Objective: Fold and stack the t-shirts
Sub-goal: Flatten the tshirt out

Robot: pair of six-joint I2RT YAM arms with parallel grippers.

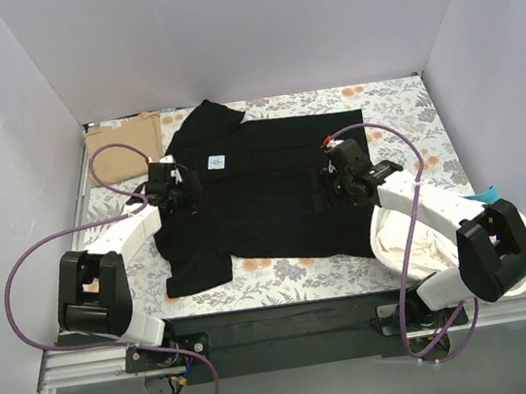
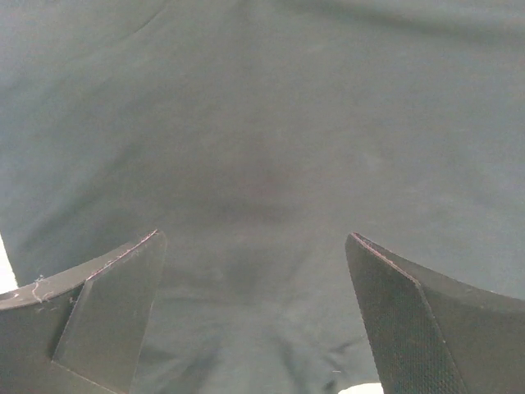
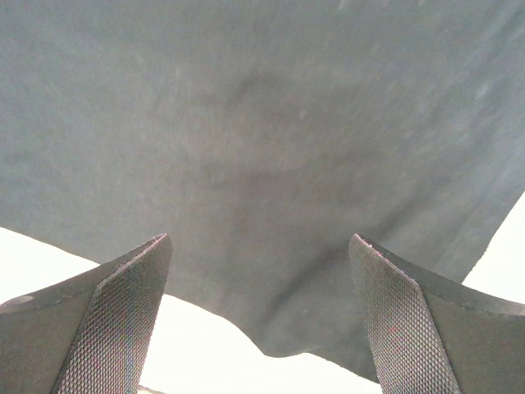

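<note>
Tan t-shirt (image 1: 123,143) looks folded, far-left corner; left gripper (image 1: 184,193) spread wide, empty, over black t-shirt (image 1: 260,173); that one lies flat on floral cloth (image 1: 398,109), unfolded; right gripper (image 1: 325,186) likewise agape, empty; its folding and the stacking remain.

Left arm (image 1: 122,238) runs from its base at the near-left, elbow bent, white forearm angled forward and inward. Left gripper (image 1: 182,195) sits low, tilted downward. Right arm (image 1: 422,209) mirrors this from the near-right base, forearm angled forward and inward, with the right gripper (image 1: 327,188) low and pointing left. The 2 grippers are well apart. In the wrist views both grippers have their jaws spread wide: left fingers (image 2: 107,316) dark with a cross-hatched inner face, right fingers (image 3: 115,316) with cross-hatched pads.
</note>
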